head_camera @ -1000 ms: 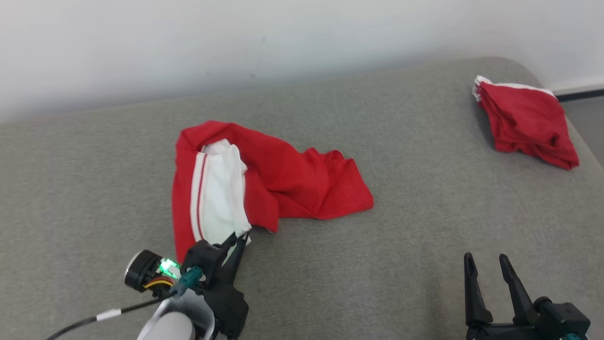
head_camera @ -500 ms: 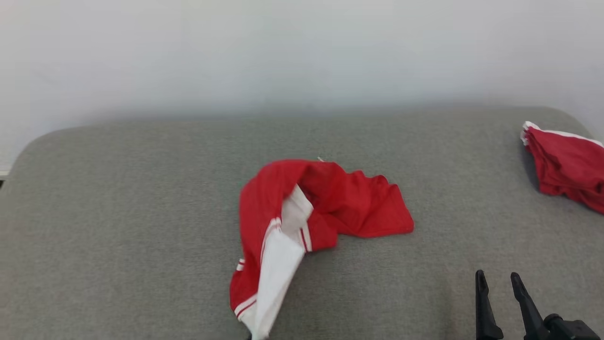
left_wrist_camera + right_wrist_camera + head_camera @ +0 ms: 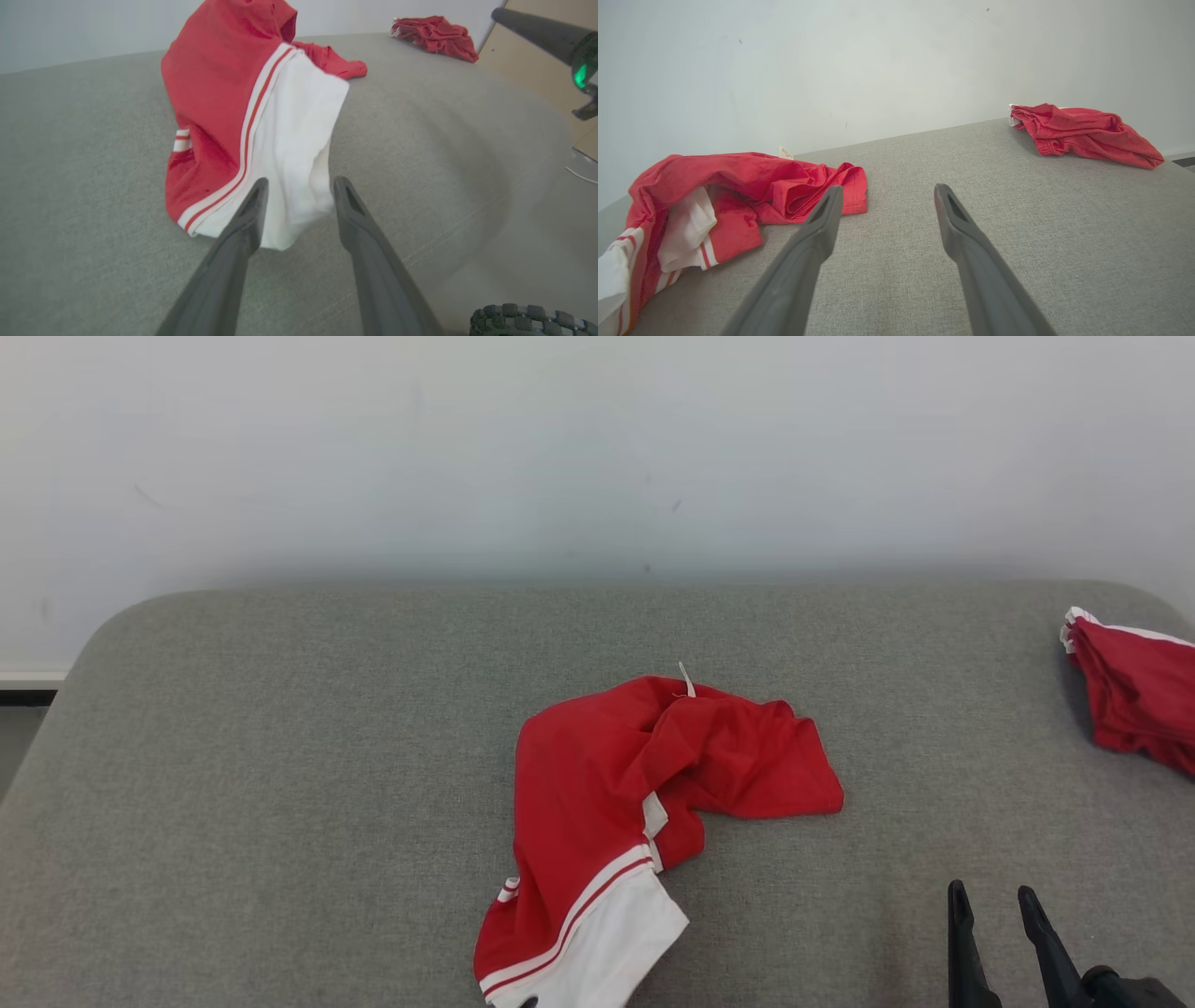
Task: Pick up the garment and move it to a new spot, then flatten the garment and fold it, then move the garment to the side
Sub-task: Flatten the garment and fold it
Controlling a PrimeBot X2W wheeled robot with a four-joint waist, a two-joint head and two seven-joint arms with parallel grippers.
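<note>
On grey cushion [image 3: 280,756], red garment [image 3: 597,775] lengthwise near-to-far, white hem [image 3: 607,952] nearest; left gripper [image 3: 300,179], right gripper [image 3: 990,889] both spread-jawed.

A plain white wall [image 3: 597,448] is standing at twelve o'clock in the head view, carrying a few faint scuffs and taking soft, even light. A wide grey fabric cushion [image 3: 280,756] is stretching out below it from nine to three o'clock, its far corners rounding off. At nine o'clock a pale baseboard [image 3: 33,678] is running along the wall's foot, above a sliver of grey floor [image 3: 14,747]. In the left wrist view a tan surface [image 3: 528,70] is showing at two o'clock, beyond the cushion's edge.
</note>
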